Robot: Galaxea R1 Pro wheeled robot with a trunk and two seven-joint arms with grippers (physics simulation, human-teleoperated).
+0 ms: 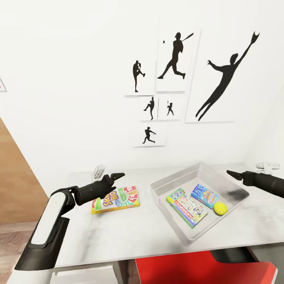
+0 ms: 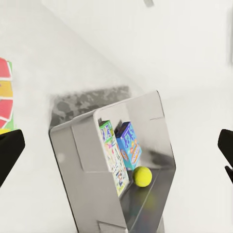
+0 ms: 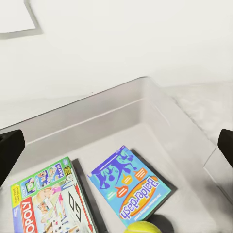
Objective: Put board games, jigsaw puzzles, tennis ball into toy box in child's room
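Note:
A grey toy box [image 1: 179,174] stands on the white table [image 1: 118,232], right of the middle. In it lie a Monopoly board game [image 1: 186,206], a blue Balderdash box [image 1: 205,196] and a yellow tennis ball [image 1: 220,208]. A colourful flat box [image 1: 116,199] lies on the table left of the toy box. My left gripper [image 1: 118,176] hovers open just above that flat box's far edge. My right gripper [image 1: 232,173] hangs open over the toy box's right rim. The left wrist view looks into the toy box [image 2: 92,170]; the right wrist view looks down on the Balderdash box [image 3: 128,187].
A red chair [image 1: 197,268] is tucked under the table's front edge. Small white objects sit at the back of the table [image 1: 98,170] and at its far right [image 1: 268,165]. A wooden panel [image 1: 15,181] stands at the left. Baseball silhouettes hang on the white wall behind.

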